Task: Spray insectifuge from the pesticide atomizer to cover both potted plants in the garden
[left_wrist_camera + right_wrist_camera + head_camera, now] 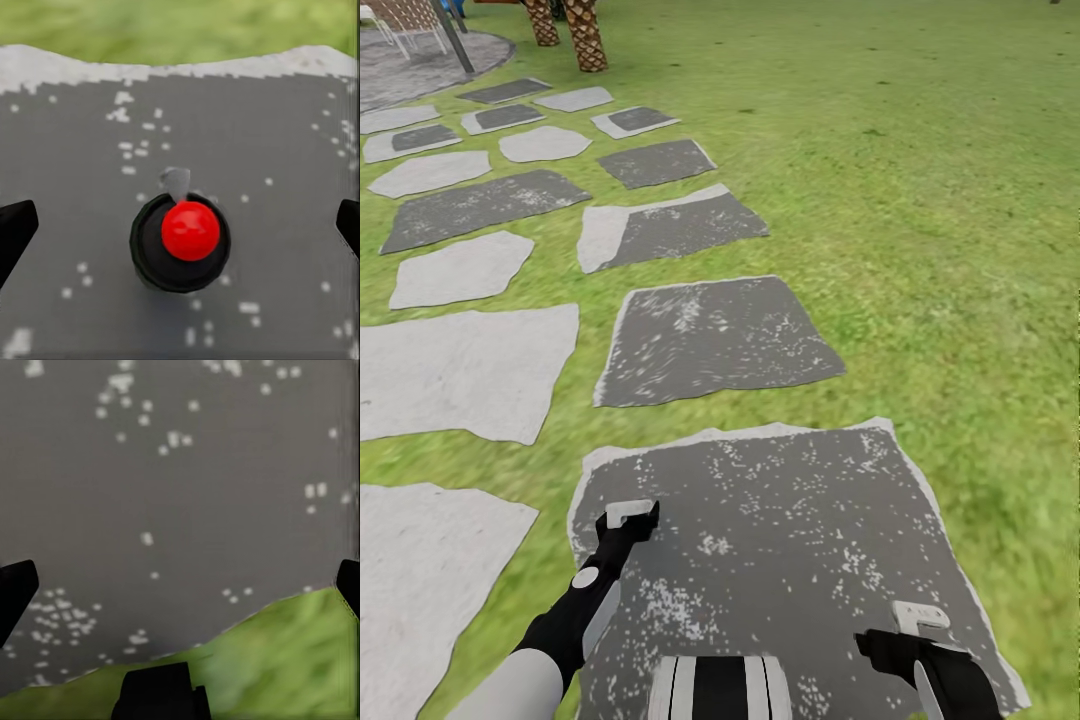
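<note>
- The pesticide atomizer (181, 241), red-capped on a black body, is seen standing on a dark paving slab (790, 540) beneath the left gripper (180, 225), whose fingers (15, 229) are spread, empty.
- The right gripper (180, 585) is likewise held released over slab and grass (920, 200).
- Palm trunks (586, 35) are seen far ahead.

- The head camera is looking down over a green grass lawn (920, 200) crossed by grey stone paving slabs (715, 340).
- The left pincer (628, 515) is hanging above the nearest dark slab (790, 540), near its left edge.
- The right pincer (915, 625) is hanging above the same slab, near its lower right corner; both pincers' fingers are parted.
- Two brown scaly trunks (585, 35) are standing at the top.
- A round grey paved patch (430, 65) is lying at the upper left.
</note>
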You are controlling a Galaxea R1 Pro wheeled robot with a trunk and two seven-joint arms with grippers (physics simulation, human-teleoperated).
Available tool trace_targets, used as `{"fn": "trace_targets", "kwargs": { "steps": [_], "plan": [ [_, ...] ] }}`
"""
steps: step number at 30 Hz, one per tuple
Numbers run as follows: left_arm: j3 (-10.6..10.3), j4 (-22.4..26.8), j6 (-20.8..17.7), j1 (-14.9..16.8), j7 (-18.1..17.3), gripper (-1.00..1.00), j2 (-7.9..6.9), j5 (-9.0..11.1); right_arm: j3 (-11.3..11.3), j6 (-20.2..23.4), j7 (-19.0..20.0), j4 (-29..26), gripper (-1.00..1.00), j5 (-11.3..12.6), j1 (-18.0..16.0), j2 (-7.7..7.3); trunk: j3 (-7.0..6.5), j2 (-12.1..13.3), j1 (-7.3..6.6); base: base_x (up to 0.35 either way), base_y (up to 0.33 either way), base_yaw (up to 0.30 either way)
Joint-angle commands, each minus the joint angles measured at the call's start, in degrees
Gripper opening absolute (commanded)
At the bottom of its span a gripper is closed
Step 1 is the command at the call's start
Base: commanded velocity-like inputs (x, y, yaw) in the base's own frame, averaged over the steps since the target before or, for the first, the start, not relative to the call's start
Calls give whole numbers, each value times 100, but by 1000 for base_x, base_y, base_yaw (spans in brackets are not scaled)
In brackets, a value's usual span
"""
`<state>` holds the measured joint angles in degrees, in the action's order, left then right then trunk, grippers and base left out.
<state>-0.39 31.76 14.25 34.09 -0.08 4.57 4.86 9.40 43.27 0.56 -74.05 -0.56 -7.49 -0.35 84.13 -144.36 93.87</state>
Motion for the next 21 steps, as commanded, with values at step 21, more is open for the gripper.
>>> {"fn": "trace_targets", "kwargs": {
  "steps": [21],
  "plan": [
    [-5, -3, 16, 2, -1, 100, 0, 50, -6, 23, 6, -5, 100, -6, -1, -1, 17, -1, -1, 20, -20, 58]
  ]
}}
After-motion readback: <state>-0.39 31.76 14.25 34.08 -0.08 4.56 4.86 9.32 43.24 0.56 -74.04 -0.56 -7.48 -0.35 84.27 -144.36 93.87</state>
